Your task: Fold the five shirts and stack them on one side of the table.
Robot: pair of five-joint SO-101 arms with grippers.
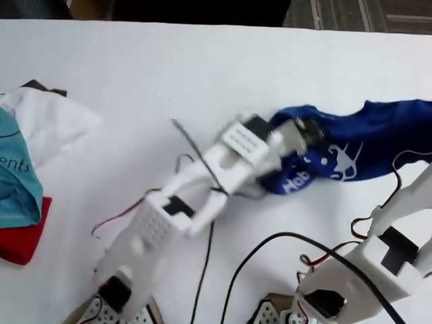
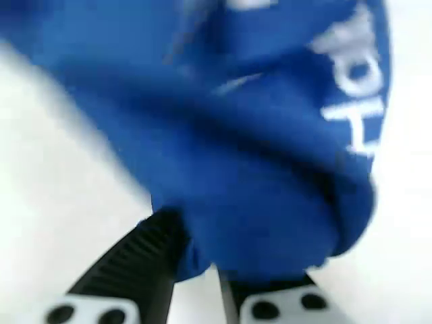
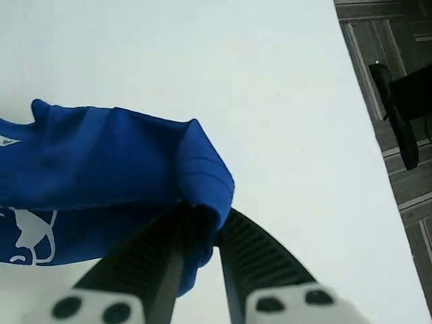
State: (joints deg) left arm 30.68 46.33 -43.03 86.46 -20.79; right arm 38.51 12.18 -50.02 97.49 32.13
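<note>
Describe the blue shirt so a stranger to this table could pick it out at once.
On the white table, look to the right half of the high view. The blue shirt lies bunched there, the left gripper and right gripper each shut on it. It alone is deep blue with white print; the white shirt, teal shirt and red shirt sit at the opposite edge.

My arms are white plastic with black motor blocks: the left arm [image 1: 196, 189], centre frame, has a grille-patterned panel; the right arm [image 1: 378, 260] is lower right. Red wires [image 1: 121, 214] and black cables [image 1: 270, 237] trail along them. The left hand [image 2: 199, 266] and right hand [image 3: 202, 226] have black ribbed fingers [image 3: 260, 253] on white screw-holed mounts.
</note>
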